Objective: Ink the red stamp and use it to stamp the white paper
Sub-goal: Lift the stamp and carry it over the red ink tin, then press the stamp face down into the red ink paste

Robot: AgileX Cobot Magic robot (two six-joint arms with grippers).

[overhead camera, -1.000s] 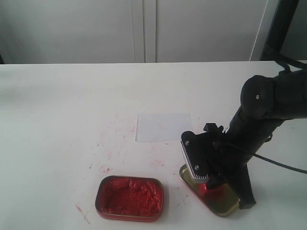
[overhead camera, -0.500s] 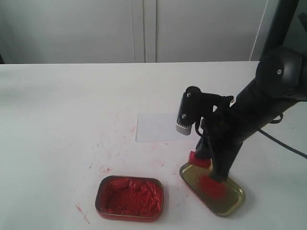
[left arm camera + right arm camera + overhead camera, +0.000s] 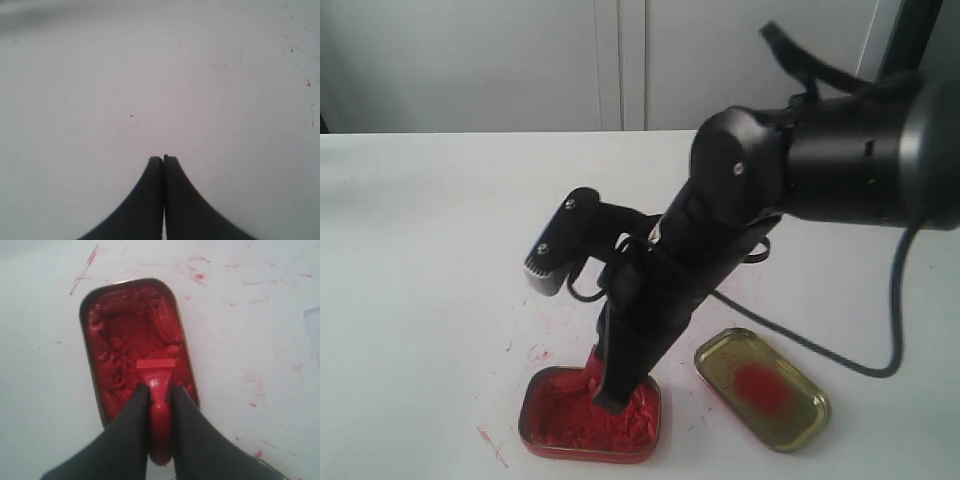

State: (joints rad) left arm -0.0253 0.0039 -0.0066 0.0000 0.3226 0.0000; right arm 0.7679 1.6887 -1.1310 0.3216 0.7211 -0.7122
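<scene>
My right gripper (image 3: 159,388) is shut on the red stamp (image 3: 157,385), holding it by its handle. The stamp's flat end is held above the lumpy paste in the red tin (image 3: 120,335). In the exterior view the right gripper (image 3: 603,385) reaches across to the red tin (image 3: 560,435) at the front, and only a sliver of the red stamp (image 3: 592,367) shows beside the arm. The white paper is hidden behind the arm there; just its corner (image 3: 314,325) shows in the right wrist view. My left gripper (image 3: 163,158) is shut and empty over bare white table.
The gold oval tin lid (image 3: 800,420) with a red smear lies to the right of the red tin. Red ink smudges (image 3: 542,318) mark the tabletop around the tin. A cable (image 3: 800,352) trails from the right arm over the lid.
The right arm has carried the red stamp from above the gold lid leftward and up to over the red tin. It now covers the white paper in the exterior view.
</scene>
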